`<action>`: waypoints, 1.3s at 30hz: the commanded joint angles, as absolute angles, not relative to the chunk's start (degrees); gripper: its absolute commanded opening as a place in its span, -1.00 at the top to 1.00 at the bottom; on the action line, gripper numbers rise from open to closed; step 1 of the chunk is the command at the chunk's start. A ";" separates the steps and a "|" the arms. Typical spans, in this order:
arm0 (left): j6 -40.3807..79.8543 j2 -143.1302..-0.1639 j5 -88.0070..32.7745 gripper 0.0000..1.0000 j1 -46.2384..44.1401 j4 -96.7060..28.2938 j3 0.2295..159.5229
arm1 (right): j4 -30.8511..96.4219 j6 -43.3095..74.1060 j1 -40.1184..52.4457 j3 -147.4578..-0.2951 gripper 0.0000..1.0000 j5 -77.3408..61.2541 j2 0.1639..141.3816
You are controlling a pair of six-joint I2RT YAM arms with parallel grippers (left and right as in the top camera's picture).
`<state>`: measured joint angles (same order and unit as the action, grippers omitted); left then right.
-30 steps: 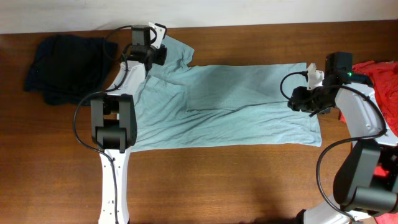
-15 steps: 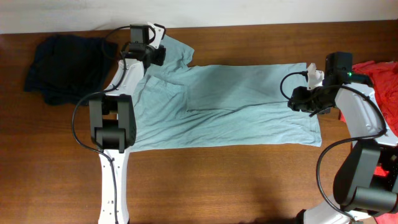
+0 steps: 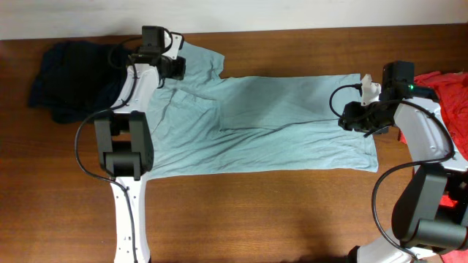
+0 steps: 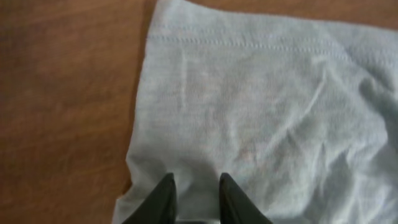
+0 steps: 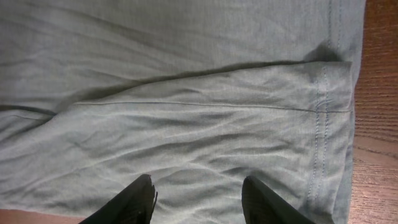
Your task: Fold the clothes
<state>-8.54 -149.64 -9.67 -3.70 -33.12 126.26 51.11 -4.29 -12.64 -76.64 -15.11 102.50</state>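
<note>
A pale grey-teal T-shirt (image 3: 270, 124) lies flat across the table, doubled lengthwise. Its sleeve (image 3: 201, 62) is at the far left. My left gripper (image 3: 174, 68) is at the sleeve's near corner. In the left wrist view its jaws (image 4: 194, 186) stand part open with sleeve fabric (image 4: 249, 106) between them. My right gripper (image 3: 349, 119) hangs over the shirt's right end near the hem. In the right wrist view it (image 5: 198, 186) is part open above wrinkled fabric (image 5: 186, 93), holding nothing.
A dark navy garment (image 3: 69, 77) lies bunched at the far left, close to my left arm. An orange-red shirt (image 3: 450, 91) lies at the right edge behind my right arm. Bare brown table (image 3: 256, 212) shows in front of the T-shirt.
My left gripper has moved left and slightly back, drawing the sleeve out to the left with it. The right arm has not moved.
</note>
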 commanded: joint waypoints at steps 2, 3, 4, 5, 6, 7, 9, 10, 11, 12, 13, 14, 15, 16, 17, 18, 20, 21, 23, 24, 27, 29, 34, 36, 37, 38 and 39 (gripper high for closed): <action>-6.74 -153.58 -8.16 0.55 -4.01 -38.79 124.01 | 51.18 -4.08 -12.34 -76.38 -0.02 -15.84 102.69; -6.72 -152.88 -8.16 0.56 -4.21 -39.13 124.60 | 51.18 -4.08 -12.34 -76.38 -0.02 -15.84 102.69; -6.72 -152.00 -8.16 0.56 -4.38 -39.16 125.36 | 51.16 -4.08 -12.34 -76.38 -0.02 -15.84 102.69; -6.72 -151.28 -8.16 0.56 -4.51 -39.11 126.19 | 51.18 -4.08 -12.34 -76.38 -0.02 -15.84 102.69; -6.72 -150.45 -8.16 0.52 -4.62 -39.05 127.48 | 51.18 -4.08 -12.34 -76.38 -0.02 -15.84 102.69; -6.72 -149.93 -8.16 0.38 -4.62 -39.03 128.79 | 51.18 -4.08 -12.34 -76.38 -0.02 -15.84 102.69; -6.70 -149.23 -8.16 -0.09 -4.62 -39.11 132.42 | 51.18 -4.08 -12.34 -76.38 -0.02 -15.81 102.69; -6.70 -149.10 -8.16 -0.26 -4.62 -39.27 134.19 | 51.18 -4.08 -12.34 -76.38 -0.02 -15.84 102.69; -6.72 -149.10 -8.16 -0.29 -4.60 -39.31 135.46 | 51.18 -4.08 -12.34 -76.38 -0.02 -15.84 102.69; -6.72 -149.12 -8.16 -0.32 -4.60 -39.18 136.25 | 51.18 -4.08 -12.34 -76.38 -0.02 -15.84 102.69; -6.70 -149.12 -8.16 -0.36 -4.56 -38.63 136.57 | 51.18 -4.05 -12.34 -76.38 -0.02 -15.84 102.69; -6.72 -149.12 -8.16 -0.40 -4.56 -38.17 136.55 | 51.18 -4.05 -12.34 -76.38 -0.02 -15.84 102.69; -6.72 -149.12 -8.14 -0.41 -4.51 -37.85 136.55 | 51.18 -4.05 -12.34 -76.38 -0.02 -15.84 102.69; -6.72 -149.23 -8.14 -0.42 -4.47 -37.50 136.55 | 51.18 -4.05 -12.34 -76.38 -0.02 -15.84 102.69; -6.72 -149.49 -8.16 -0.42 -4.45 -36.97 136.55 | 51.18 -4.05 -12.34 -76.38 -0.02 -15.84 102.69; -6.72 -149.71 -8.16 -0.41 -4.45 -36.34 136.55 | 51.18 -4.05 -12.34 -76.38 -0.02 -15.84 102.69; -6.70 -150.39 -8.16 -0.41 -4.45 -34.72 136.55 | 51.18 -4.05 -12.34 -76.38 -0.02 -15.84 102.69; -6.70 -151.00 -8.16 -0.42 -4.45 -33.80 136.55 | 51.18 -4.05 -12.34 -76.38 -0.02 -15.84 102.69; -6.70 -152.09 -8.19 -0.41 -4.45 -32.42 136.55 | 51.18 -4.05 -12.34 -76.38 -0.02 -15.84 102.69; -6.68 -152.59 -8.19 -0.41 -4.45 -31.70 136.55 | 51.18 -4.05 -12.34 -76.38 -0.02 -15.84 102.69; -6.68 -154.78 -8.16 -0.41 -4.45 -29.17 136.55 | 51.18 -4.05 -12.34 -76.38 -0.02 -15.84 102.69; -6.68 -156.14 -8.16 -0.40 -4.45 -27.92 136.55 | 51.18 -4.05 -12.34 -76.38 -0.02 -15.84 102.69; -6.66 -159.70 -8.16 -0.40 -4.19 -25.10 136.55 | 51.16 -4.05 -12.34 -76.38 -0.02 -15.84 102.69; -5.78 -160.57 -8.16 -0.40 -4.01 -24.80 136.55 | 51.16 -4.05 -12.34 -76.38 -0.02 -15.84 102.69; -5.43 -160.97 -8.21 -0.40 -3.95 -24.84 136.55 | 51.16 -4.05 -12.34 -76.38 -0.01 -15.86 102.69; -5.39 -160.99 -8.19 -0.35 -3.95 -24.99 136.55 | 51.16 -4.05 -12.34 -76.38 -0.02 -15.84 102.69; -5.41 -160.99 -8.16 -0.30 -3.97 -25.26 136.55 | 51.16 -4.05 -12.34 -76.38 -0.01 -15.84 102.69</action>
<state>-6.57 -157.45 -8.12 -4.54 -24.16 136.49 51.16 -4.32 -12.64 -76.64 -15.29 102.50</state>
